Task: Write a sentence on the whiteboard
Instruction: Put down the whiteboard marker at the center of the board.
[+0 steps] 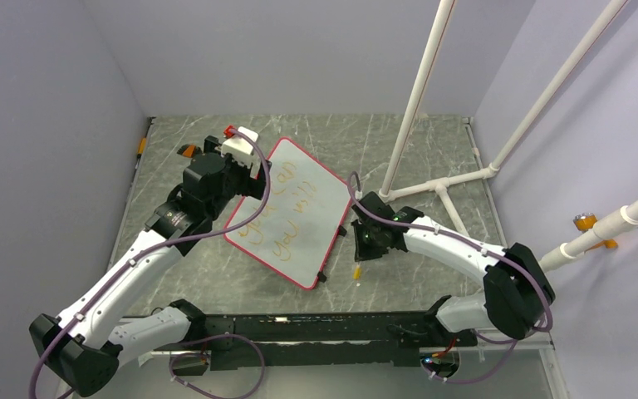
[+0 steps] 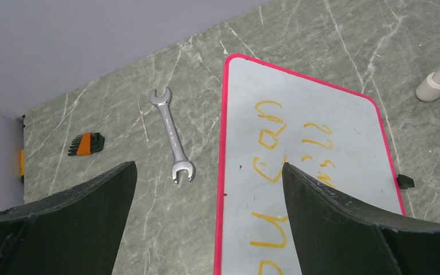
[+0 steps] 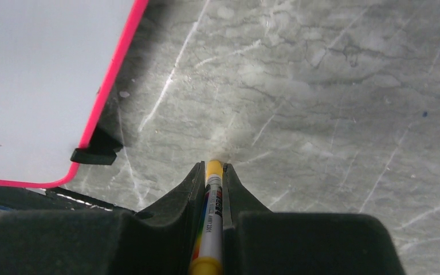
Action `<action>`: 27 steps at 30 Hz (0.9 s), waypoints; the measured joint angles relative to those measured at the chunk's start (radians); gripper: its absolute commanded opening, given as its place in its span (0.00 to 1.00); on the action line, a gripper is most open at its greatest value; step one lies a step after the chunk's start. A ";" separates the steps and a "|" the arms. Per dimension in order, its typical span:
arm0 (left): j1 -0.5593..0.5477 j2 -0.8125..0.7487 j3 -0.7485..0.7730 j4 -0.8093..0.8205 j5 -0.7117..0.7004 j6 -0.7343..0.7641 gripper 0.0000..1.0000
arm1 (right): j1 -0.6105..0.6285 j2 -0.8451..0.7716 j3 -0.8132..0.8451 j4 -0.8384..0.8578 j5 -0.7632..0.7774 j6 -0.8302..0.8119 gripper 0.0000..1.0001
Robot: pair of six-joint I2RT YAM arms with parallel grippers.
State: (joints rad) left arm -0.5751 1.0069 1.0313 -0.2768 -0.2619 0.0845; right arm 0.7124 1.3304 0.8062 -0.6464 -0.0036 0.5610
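The right pincer (image 3: 213, 172) grips a marker (image 3: 211, 229) toward the worktop's (image 1: 399, 283) near edge. The whiteboard (image 1: 320, 233) lies flat at worktop centre, bearing the orange sentence (image 1: 287, 220). The left pincer (image 2: 209, 166), fully open and empty, hovers above its left edge.

We see the left gripper (image 2: 207, 167) spread wide above a grey marbled table (image 2: 120, 114). A silver open-ended wrench (image 2: 173, 137) lies just beside the white red-framed whiteboard (image 2: 344, 120) bearing orange handwritten words (image 2: 270, 123). An orange-black hex key set (image 2: 86, 144) sits farther left.

Bare table (image 1: 399, 283) lies right of the whiteboard (image 1: 320, 187), hemmed behind by 2 slanting white pipes (image 1: 419, 91); left of it a wrench (image 2: 172, 136) and hex keys (image 2: 86, 144) lie flat.
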 measured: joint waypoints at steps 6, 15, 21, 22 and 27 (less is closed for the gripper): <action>0.001 0.009 0.000 -0.002 -0.006 0.000 0.99 | -0.016 0.030 0.000 0.051 -0.009 -0.003 0.03; 0.003 0.019 0.000 -0.004 -0.006 0.000 0.99 | -0.032 0.054 -0.010 0.102 0.002 -0.005 0.20; 0.005 0.019 0.000 -0.008 -0.006 0.000 0.99 | -0.043 0.093 -0.034 0.085 0.059 -0.019 0.39; 0.005 0.020 0.000 -0.008 -0.006 0.000 0.99 | -0.043 0.093 -0.034 0.082 0.066 -0.020 0.42; 0.005 0.021 0.000 -0.018 -0.006 0.000 0.99 | -0.044 0.090 -0.034 0.072 0.099 -0.022 0.53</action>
State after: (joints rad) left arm -0.5701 1.0279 1.0313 -0.2943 -0.2676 0.0845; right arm 0.6682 1.4208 0.7723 -0.5747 0.0956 0.5388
